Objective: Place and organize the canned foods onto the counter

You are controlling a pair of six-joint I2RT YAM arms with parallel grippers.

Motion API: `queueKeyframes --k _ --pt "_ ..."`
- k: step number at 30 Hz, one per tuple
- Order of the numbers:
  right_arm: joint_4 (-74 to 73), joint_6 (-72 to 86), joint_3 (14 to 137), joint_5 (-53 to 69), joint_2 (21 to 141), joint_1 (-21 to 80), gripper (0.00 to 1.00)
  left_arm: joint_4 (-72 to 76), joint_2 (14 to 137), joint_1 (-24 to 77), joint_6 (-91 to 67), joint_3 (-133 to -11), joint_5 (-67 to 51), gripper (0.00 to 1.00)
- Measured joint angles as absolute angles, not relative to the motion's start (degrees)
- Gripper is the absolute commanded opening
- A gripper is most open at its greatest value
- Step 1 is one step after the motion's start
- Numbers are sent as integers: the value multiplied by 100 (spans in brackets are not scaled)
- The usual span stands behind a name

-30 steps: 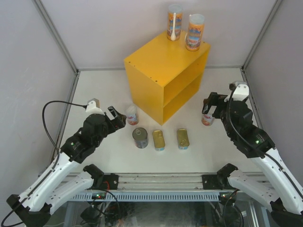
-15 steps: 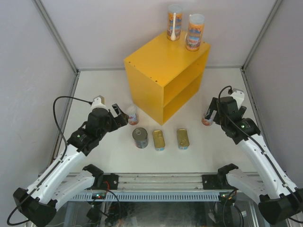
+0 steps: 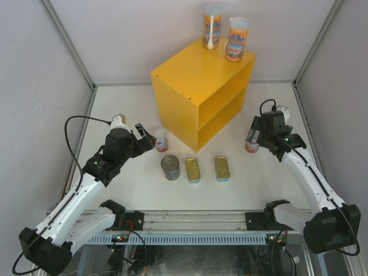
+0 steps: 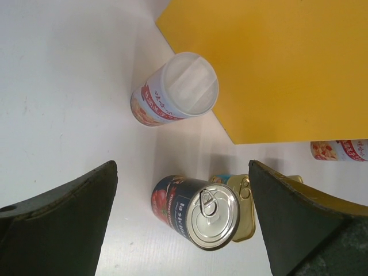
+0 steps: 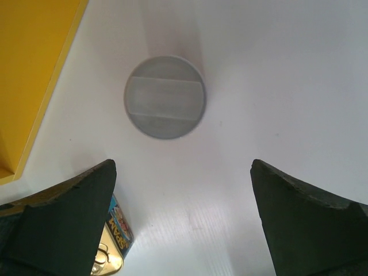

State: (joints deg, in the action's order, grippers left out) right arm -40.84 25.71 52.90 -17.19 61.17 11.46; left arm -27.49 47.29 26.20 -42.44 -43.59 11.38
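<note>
Toward the left edge of the table (image 3: 115, 106), the left pincer (image 3: 144, 137) is hovering with its fingers (image 4: 69, 224) standing wide apart, gripping nothing. Just ahead of it a slim can (image 3: 161, 140) with a white lid is standing upright, just beside the yellow counter (image 3: 195, 80). Nearer the front edge, a dark round tin (image 3: 170, 167) is standing with its ring-pull top up. To its right a flat gold tin (image 3: 193, 170) and a second flat tin (image 3: 222, 168) are lying in a row. The counter is sitting in the middle of the table, toward the far edge. It is carrying a tall can (image 3: 211, 27) and a second tall can (image 3: 236, 39) on its far corner. Toward the right edge, another slim can (image 5: 165, 96) is standing upright on the table, apart from the counter. The right pincer (image 5: 183, 167) is hanging over it with the fingers spread, and the grey lid is showing beyond the tips, not between them.
</note>
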Motion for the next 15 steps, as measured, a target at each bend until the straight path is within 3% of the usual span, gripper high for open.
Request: queueKeyframes --k 15 --pt "-3164 2390 5284 -1332 7244 878 97 -2606 4893 2285 -4134 -4359 871 98"
